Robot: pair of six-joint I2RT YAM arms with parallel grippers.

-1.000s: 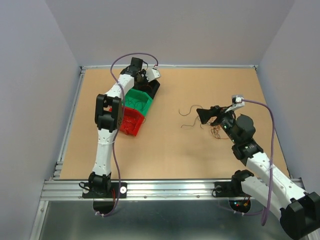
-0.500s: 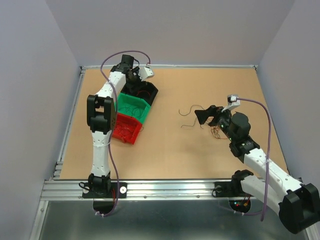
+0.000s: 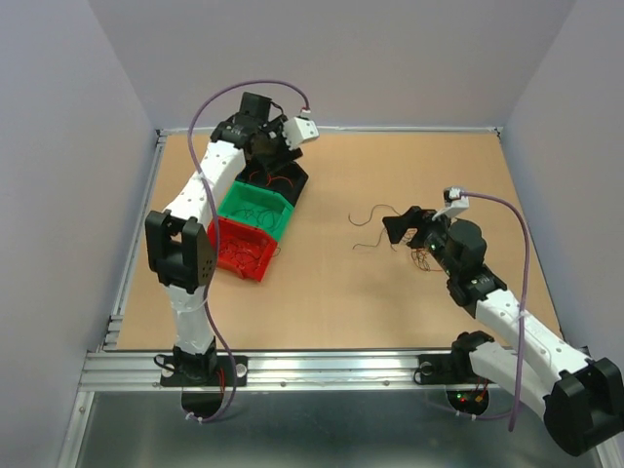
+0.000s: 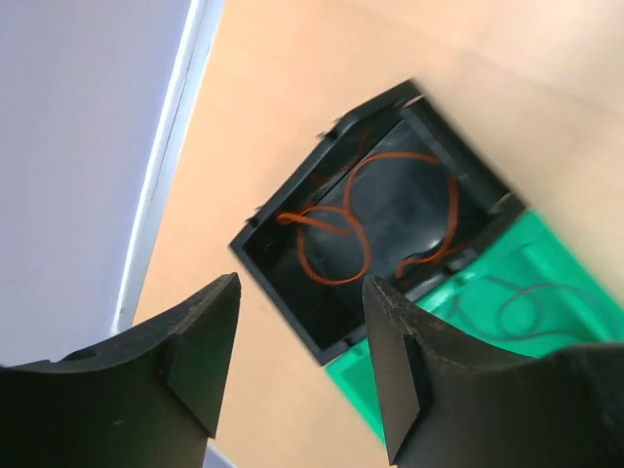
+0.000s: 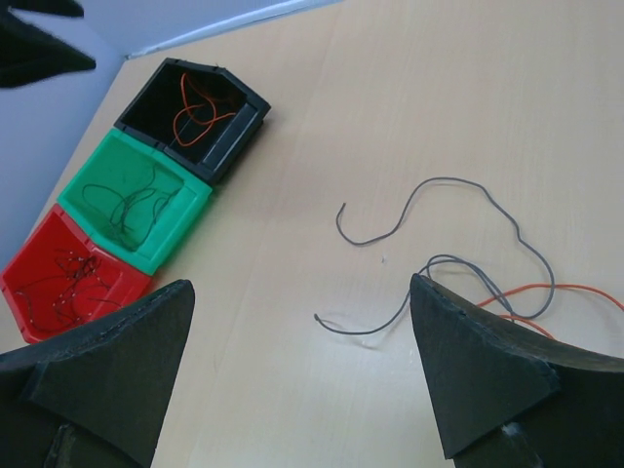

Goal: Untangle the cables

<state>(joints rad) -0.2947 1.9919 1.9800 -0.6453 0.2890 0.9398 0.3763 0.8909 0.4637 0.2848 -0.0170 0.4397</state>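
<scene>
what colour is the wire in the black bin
The wire is orange, clearest in the left wrist view.

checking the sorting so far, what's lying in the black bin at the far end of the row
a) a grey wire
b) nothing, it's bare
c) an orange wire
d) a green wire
c: the left wrist view looks straight down into the black bin and shows a looped orange wire on its floor, with no wire of another colour beside it.
</scene>
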